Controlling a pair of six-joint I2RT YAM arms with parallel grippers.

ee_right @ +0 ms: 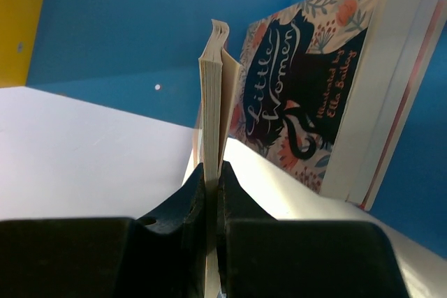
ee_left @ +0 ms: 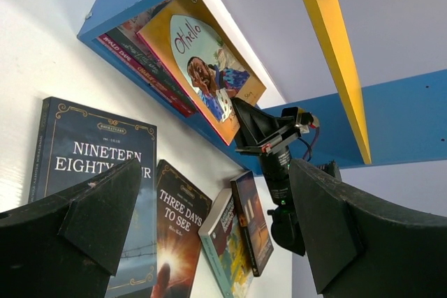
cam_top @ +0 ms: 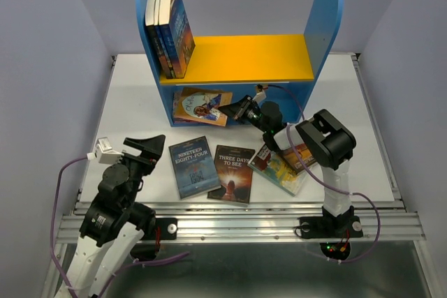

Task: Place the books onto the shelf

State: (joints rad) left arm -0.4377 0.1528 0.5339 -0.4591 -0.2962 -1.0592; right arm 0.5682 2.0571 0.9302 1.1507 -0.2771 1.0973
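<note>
Where the shelf [cam_top: 325,19] stands at the far side of the table [cam_top: 133,102], we record three books [cam_top: 166,29] upright at the left end of its yellow board [cam_top: 244,57]. In the blue compartment below, a yellow book [cam_top: 199,106] titled "Othello" lies tilted on other volumes. The right gripper [cam_top: 232,109] reaches into that compartment, its jaws closed on the yellow book's edge; its wrist camera shows the pages pinched between the fingers. A floral book [ee_right: 300,88] titled "Little Women" sits just beside the pinched edge.

We note four books on the table in front of the shelf. A blue book [cam_top: 194,165], "Nineteen Eighty-Four", lies flat, with a dark book [cam_top: 232,172], "Three Days to See", just beside it on its right. Two more lie side by side, partly under the right arm; we cannot read the titles.

The left gripper [cam_top: 143,148] hangs over the table left of the blue book, jaws spread wide, holding nothing.
</note>
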